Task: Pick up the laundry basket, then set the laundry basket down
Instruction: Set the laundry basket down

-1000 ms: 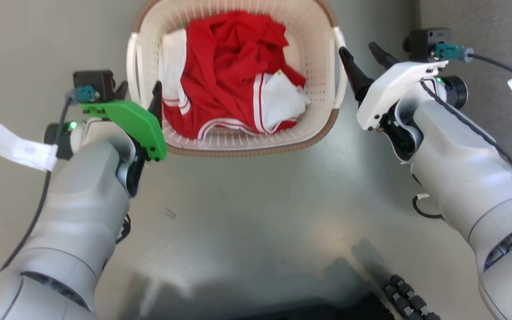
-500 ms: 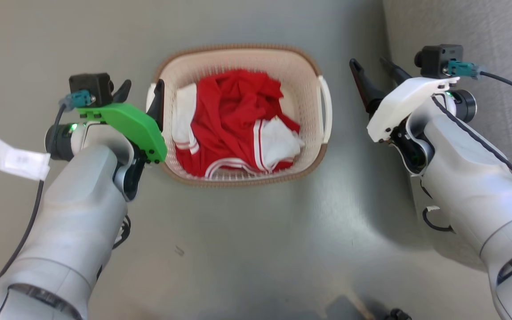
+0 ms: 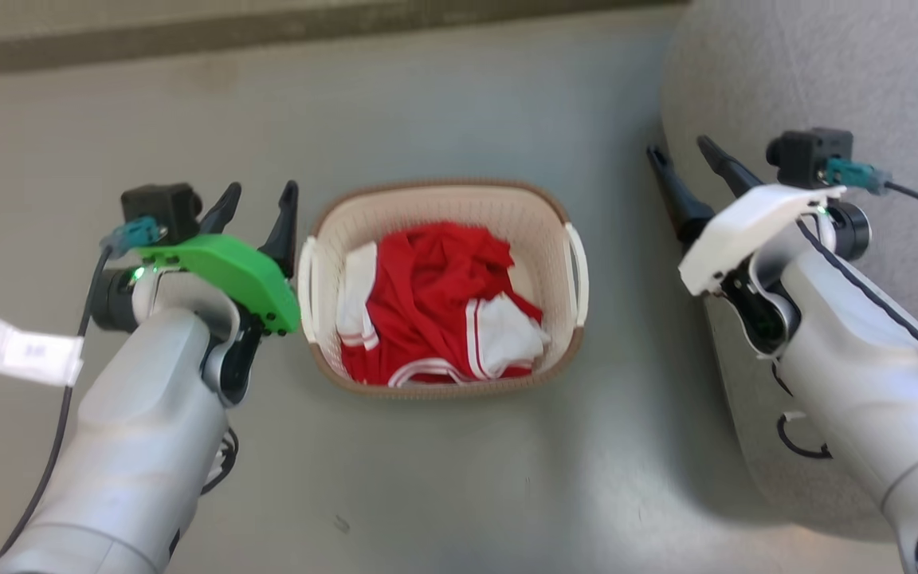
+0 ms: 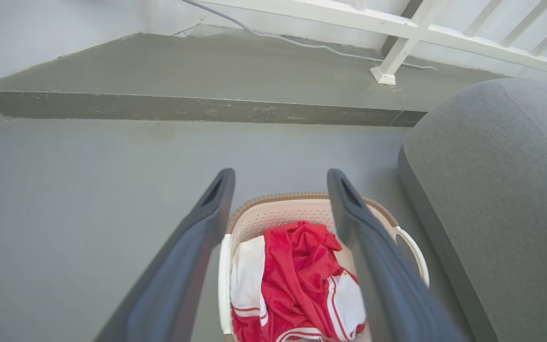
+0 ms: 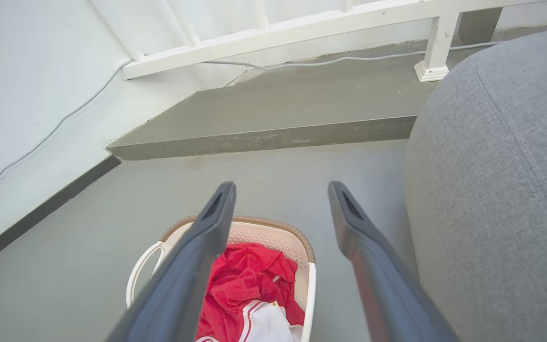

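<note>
Jaws spread and empty on the left gripper [image 3: 261, 191], just beside the small cream perforated plastic laundry basket with brown woven-look rim [image 3: 443, 209], which sits on the grey floor [image 3: 459, 478] holding red-and-white clothes [image 3: 435, 311]. The right gripper [image 3: 678, 147], jaws parted too, hangs well clear by the grey fabric cushion [image 3: 786, 80].

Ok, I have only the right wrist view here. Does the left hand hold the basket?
Observer: No. The left hand is open, beside the laundry basket's left handle, gripping nothing.
Operator: What does my left finger hide in the basket?
Observer: A white cloth, against the red garment.
Operator: And my hand, how near?
Observer: Bare floor shows between the right hand and the basket.
</note>
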